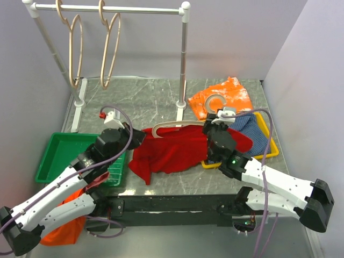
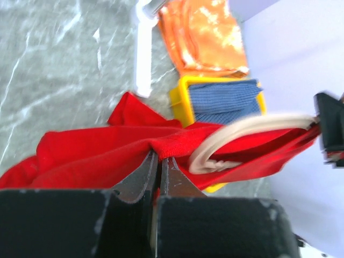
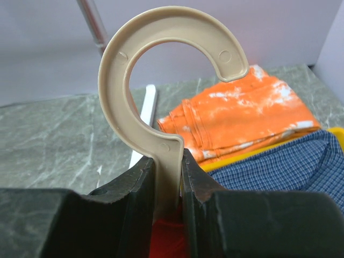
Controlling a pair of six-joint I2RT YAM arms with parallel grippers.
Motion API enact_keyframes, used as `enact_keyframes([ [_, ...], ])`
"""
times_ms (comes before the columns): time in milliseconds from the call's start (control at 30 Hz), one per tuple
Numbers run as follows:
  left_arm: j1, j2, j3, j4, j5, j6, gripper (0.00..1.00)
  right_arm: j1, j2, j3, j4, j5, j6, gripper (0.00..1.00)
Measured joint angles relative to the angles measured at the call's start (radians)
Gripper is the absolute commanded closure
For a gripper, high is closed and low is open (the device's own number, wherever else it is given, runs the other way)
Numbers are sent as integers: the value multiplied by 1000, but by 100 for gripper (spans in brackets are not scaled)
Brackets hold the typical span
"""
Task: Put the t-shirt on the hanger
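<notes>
Two grips were noted. On the left gripper point(image 2: 159, 164) the jaws were shut tight on a fold of the plain bright red fabric t-shirt point(image 1: 172, 153), draped mid-table between the arms. On the right gripper point(image 3: 167, 161) the jaws were clamped, slightly parted, on the neck of the pale plastic triangular hanger point(image 3: 161, 70), partly covered by the t-shirt.

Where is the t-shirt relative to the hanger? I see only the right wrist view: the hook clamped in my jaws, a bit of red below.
Observer: The t-shirt is bunched between the two arms and draped over the hanger. One pale shoulder pokes out on the shirt's left side.
Operator: What is the left arm doing?
Observer: The left gripper is shut on a ribbed edge of the red fabric, beside that curved shoulder.
Operator: Anything on the rack?
Observer: Two spare hangers hang on the rail, near its left end.
</notes>
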Motion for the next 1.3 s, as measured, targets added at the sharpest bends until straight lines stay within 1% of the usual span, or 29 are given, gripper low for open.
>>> enact_keyframes([
  [167,45,35,110,-28,79,49,99,20,-35,-20,108,6,-90,100],
  [300,49,78,220,-92,150,100,99,33,11,-11,168,22,-171,100],
  [367,51,125,320,-142,196,135,99,37,60,29,176,34,-222,100],
  [500,51,183,541,-231,269,209,99,40,180,180,235,62,-378,100],
  [533,51,183,559,-235,275,214,99,42,195,211,242,61,-401,100],
  [600,51,196,650,-282,290,248,99,56,214,295,237,53,-442,100],
  [667,51,222,740,-319,302,283,97,77,227,375,231,45,-471,100],
  [733,51,264,835,-351,314,313,90,109,245,470,232,24,-513,100],
  [800,51,301,897,-360,330,341,89,148,256,529,209,-7,-527,100],
  [867,51,326,923,-369,345,363,86,166,261,559,177,-47,-522,100],
  [933,51,342,927,-389,355,382,85,171,261,558,140,-77,-499,100],
  [1033,51,365,928,-438,352,408,89,173,249,523,86,-132,-460,100],
  [1067,51,369,929,-455,345,415,92,174,240,506,66,-153,-448,100],
  [1200,51,364,947,-527,297,448,93,173,194,463,15,-197,-428,100],
  [1300,51,328,956,-535,271,468,93,160,161,457,-6,-220,-409,100],
])
